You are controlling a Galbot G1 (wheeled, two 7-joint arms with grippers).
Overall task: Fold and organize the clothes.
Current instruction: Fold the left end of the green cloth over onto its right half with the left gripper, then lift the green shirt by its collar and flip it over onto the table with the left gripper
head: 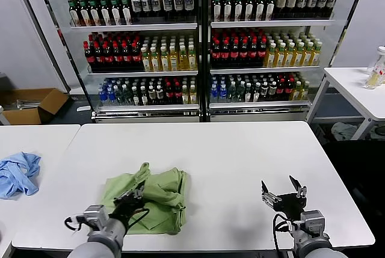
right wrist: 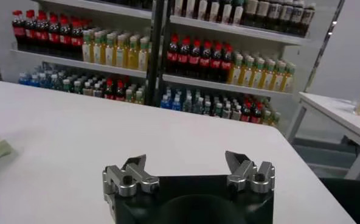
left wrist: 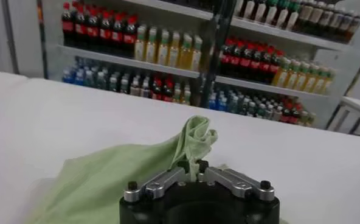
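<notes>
The light green clothes (head: 157, 201) lie bunched and partly folded on the white table (head: 228, 156), left of its middle near the front edge. My left gripper (head: 133, 195) is shut on a fold of this shirt and holds it lifted a little; in the left wrist view the pinched cloth (left wrist: 192, 146) rises in a twisted peak above the left gripper (left wrist: 193, 167). Collar, buttons and chest print are hidden in the folds. Near the front right of the table my right gripper (head: 281, 190) hovers open with nothing in it; the right wrist view shows the right gripper (right wrist: 186, 164) over bare table.
A light blue garment (head: 17, 172) lies on a second white table at the left. Behind the table stand drink-bottle shelves (head: 198, 41). Another white table with bottles (head: 361, 86) is at the far right. A cardboard box (head: 33, 104) sits on the floor at the left.
</notes>
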